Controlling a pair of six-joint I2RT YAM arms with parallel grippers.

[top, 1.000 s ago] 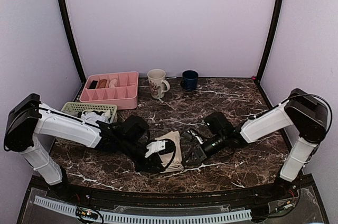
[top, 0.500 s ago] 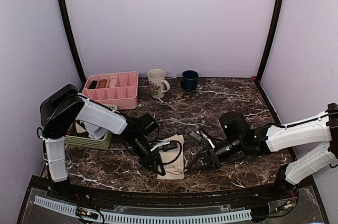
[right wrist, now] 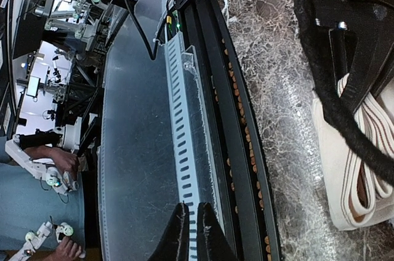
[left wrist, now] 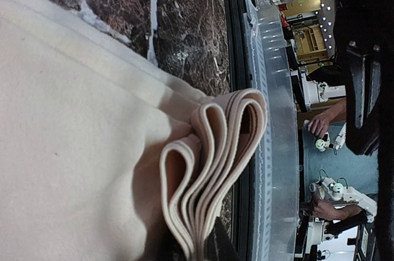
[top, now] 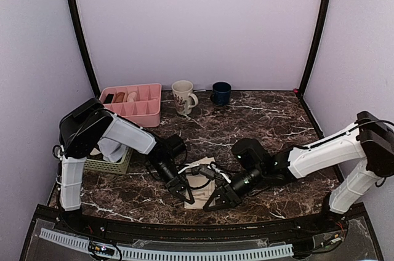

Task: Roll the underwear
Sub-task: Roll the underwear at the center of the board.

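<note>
Near front edge, centre of dark brown marble worktop (top: 265, 125): cream-beige folded fabric underwear (left wrist: 80, 150); left gripper (left wrist: 198, 250) clenched on its stacked layered end; right gripper (right wrist: 192, 230) just beside, fingers pressed together, grasping nothing.

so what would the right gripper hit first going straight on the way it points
Probably the grey slotted rail at the near edge of the table, depth unclear; the underwear lies beside the right gripper, not ahead.
</note>
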